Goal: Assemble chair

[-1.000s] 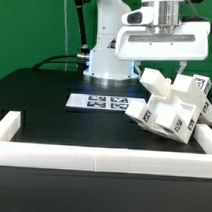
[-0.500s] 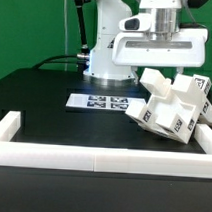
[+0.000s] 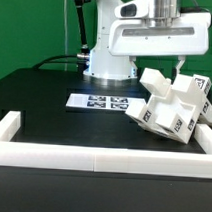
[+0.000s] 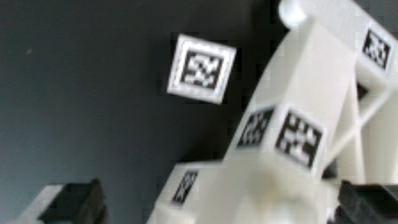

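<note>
Chair (image 3: 172,105), partly built and tilted, lay at the exterior view's right, just beside the marker board (image 3: 99,100). Gripper (image 3: 162,62) hung above it, spread wide and empty. Best approach, probably: square the jaws to a flat block face and descend slowly.

Bright, even light, slight glare on the chair (image 3: 172,105), soft blur across the wrist view

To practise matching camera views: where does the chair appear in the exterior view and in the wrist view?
Exterior view: chair at the exterior view's right, on the black table.
Wrist view: chair close up, filling much of the picture.
Shared landmark: the chair's square black-and-white tags.
</note>
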